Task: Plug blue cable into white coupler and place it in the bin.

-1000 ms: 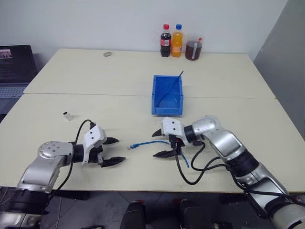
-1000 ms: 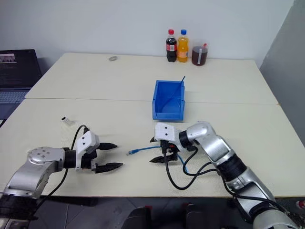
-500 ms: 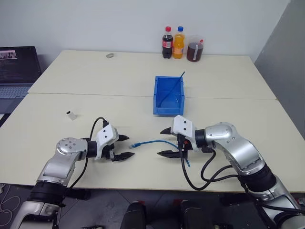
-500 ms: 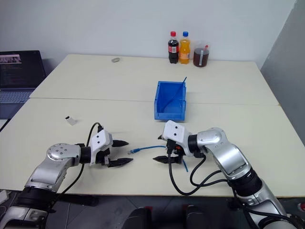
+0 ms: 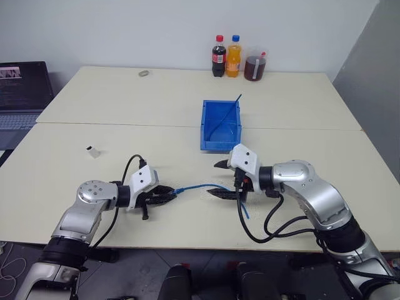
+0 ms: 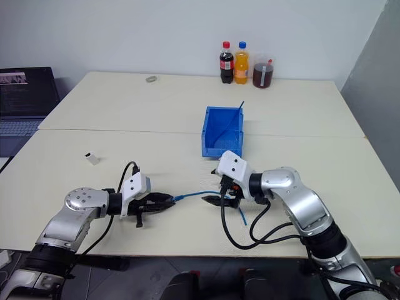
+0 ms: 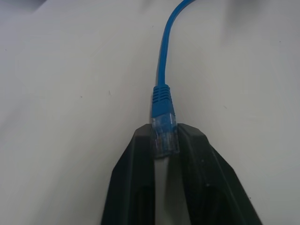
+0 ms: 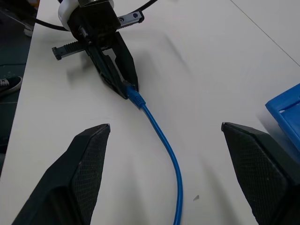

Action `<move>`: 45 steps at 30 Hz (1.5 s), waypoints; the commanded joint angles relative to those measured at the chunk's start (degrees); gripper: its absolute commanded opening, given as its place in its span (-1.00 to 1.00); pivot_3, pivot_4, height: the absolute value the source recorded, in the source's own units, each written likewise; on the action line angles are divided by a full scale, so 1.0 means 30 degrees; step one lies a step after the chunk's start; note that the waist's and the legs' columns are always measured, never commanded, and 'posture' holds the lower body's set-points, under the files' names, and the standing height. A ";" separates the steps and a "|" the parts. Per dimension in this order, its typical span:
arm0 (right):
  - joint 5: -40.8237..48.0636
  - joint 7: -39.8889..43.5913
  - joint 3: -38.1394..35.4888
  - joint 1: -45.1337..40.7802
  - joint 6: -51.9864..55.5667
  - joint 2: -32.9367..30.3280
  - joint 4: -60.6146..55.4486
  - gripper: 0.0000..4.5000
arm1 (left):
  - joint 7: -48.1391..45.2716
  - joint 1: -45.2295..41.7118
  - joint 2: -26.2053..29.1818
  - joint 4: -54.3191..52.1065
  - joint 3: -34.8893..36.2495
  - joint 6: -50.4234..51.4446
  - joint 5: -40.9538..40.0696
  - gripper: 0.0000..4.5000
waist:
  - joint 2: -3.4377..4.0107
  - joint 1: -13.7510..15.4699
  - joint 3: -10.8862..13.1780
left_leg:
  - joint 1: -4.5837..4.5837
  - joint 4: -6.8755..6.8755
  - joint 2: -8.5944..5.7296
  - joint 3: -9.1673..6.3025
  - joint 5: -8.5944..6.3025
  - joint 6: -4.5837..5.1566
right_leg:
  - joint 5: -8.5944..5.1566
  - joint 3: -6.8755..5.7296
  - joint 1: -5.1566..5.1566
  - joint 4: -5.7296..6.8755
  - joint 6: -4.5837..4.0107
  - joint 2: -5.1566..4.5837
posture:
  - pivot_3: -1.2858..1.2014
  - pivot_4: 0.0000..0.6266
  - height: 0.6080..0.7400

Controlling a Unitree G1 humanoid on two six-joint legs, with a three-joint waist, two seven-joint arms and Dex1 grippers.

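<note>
- At the near edge of the bench, our left hand has just clenched: a second ago its fingers stood wide apart, and they now pinch the clear plug at the tip of the blue cable, as the left wrist view shows.
- Our right hand, just beyond the cable's middle, stands released, fingers spread, with the cord running on the bench between and below them; it grasps nothing.
- From the plug the blue cable runs in a shallow curve to the right, passing under the right hand and ending near the bench's front edge.
- We judge the first grasp secured; the plug can now be carried to its mate.
- Further out, the white coupler stands alone on the bench, well apart to the left of both hands, not yet picked up.
- Beyond the right hand sits the bin, holding another thin blue cable; neither our cable nor the coupler is in it.
</note>
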 commanded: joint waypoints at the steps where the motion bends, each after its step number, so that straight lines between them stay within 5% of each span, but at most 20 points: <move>1: 0.0995 0.0046 -0.0941 0.0961 -0.0571 -0.0323 -0.1637 0.79 | 0.0457 0.0595 -0.0543 0.0096 -0.0154 0.0510 -0.0033 -0.90 | 0.0006 0.0010 -0.0003 | -0.0001 0.0000 -0.0001 -0.0002 0.0000 0.0000 | 0.0000 -0.0001 0.0003 -0.0001 0.0000 -0.0002 | 0.03 -0.52 1.00; 7: 0.4085 -0.0254 -0.2796 0.3673 0.1686 -0.0426 -0.3637 0.79 | 0.1434 -0.0045 -0.1367 -0.2435 0.1314 0.2858 -0.2189 -0.90 | -0.0014 0.0009 0.0009 | -0.0001 0.0009 -0.0001 -0.0015 0.0000 -0.0001 | 0.0002 -0.0011 0.0022 -0.0002 0.0007 -0.0002 | 0.03 -0.52 1.00; 14: 0.6235 -0.3855 -0.4396 0.5178 0.3966 0.2278 -0.4206 0.79 | 0.2249 -0.0725 -0.2024 -0.5825 0.2563 0.6357 -0.5436 -0.90 | -0.0066 -0.0218 0.0037 | -0.0029 -0.0002 0.0049 -0.0023 0.0000 -0.0001 | 0.0002 0.0002 -0.0024 0.0006 0.0004 0.0063 | 0.03 -0.52 1.00; 25: 0.9359 -0.7608 -0.7042 0.3184 0.5748 0.6771 -0.1472 0.79 | 0.3374 -0.1277 -0.2442 -0.8266 0.3297 0.8620 -0.8180 -0.90 | -0.0065 -0.0438 0.0038 | -0.0030 -0.0010 0.0059 -0.0017 0.0000 -0.0001 | 0.0003 0.0016 -0.0033 0.0002 0.0001 0.0080 | 0.03 -0.52 1.00; 39: 1.1767 -0.7886 -0.7250 0.1958 0.5673 0.7857 0.0255 0.79 | 0.4388 -0.1649 -0.2392 -0.9136 0.3178 0.9830 -0.9189 -0.90 | -0.0062 -0.0494 0.0040 | -0.0053 -0.0018 0.0060 -0.0020 0.0000 -0.0001 | 0.0002 0.0014 -0.0057 -0.0003 0.0000 0.0084 | 0.03 -0.52 1.00; 45: 1.2054 -0.7739 -0.7135 0.1808 0.5356 0.8023 0.0655 0.34 | 0.4612 -0.1741 -0.2177 -0.9653 0.3197 1.0668 -0.9681 -0.90 | -0.0061 -0.0532 0.0040 | -0.0054 -0.0022 0.0063 -0.0019 0.0000 -0.0001 | 0.0002 0.0018 -0.0060 -0.0004 0.0000 0.0086 | 0.03 -0.52 1.00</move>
